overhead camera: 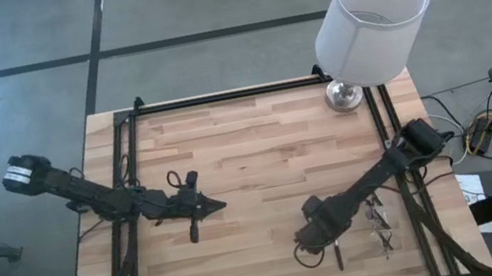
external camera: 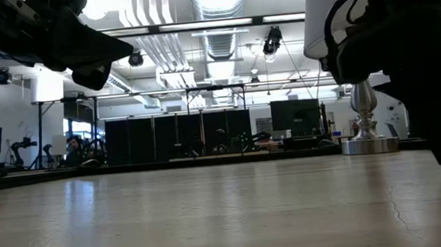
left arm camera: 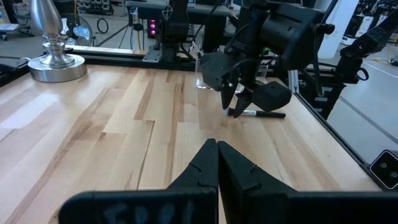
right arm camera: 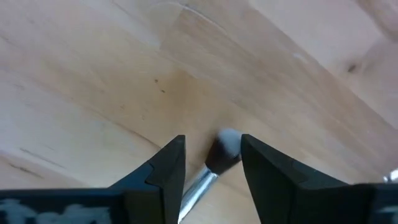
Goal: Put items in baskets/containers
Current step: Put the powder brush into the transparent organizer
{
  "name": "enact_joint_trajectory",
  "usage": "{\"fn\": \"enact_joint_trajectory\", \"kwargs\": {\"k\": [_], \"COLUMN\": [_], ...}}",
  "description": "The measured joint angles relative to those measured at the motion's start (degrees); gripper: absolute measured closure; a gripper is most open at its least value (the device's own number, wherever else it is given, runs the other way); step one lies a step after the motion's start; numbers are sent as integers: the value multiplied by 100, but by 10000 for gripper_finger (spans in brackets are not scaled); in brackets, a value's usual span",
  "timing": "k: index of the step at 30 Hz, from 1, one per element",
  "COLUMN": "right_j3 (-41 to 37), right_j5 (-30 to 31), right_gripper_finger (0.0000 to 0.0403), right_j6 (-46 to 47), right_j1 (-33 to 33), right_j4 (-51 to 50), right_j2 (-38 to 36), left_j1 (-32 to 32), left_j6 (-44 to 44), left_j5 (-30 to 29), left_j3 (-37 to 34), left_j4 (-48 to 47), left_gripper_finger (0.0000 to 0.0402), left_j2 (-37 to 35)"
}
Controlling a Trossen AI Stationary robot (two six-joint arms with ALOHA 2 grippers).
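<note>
A slim brush lies flat on the wooden table near its front right. Its pale bristle tip and silver ferrule show in the right wrist view, and its dark handle in the left wrist view. My right gripper points down over the brush's bristle end. It is open, with one finger on either side of the brush head. A clear tray with more brushes sits just to its right. My left gripper hangs shut above the table's left half, holding nothing.
A lamp with a big white cylindrical shade stands on a metal foot at the far right corner. Black frame rails run along the table's far and side edges. Bare wood lies between the two arms.
</note>
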Motion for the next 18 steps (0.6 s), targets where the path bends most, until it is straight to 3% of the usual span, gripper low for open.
{"fn": "enact_joint_trajectory", "kwargs": {"k": [11,18], "right_j3": [7,-208], "right_j5": [31,149], "right_gripper_finger": [255,284], "right_j6": [339,336], "right_j1": [185,182], "right_j4": [-214,464], "right_j2": [-39,-39], "left_j1": [1,0], "left_j6": [0,-38], "left_j5": [0,0], "left_j3": [0,0], "left_j4": [0,-2], "left_gripper_finger": [401,401], "left_j2": [-1,0]}}
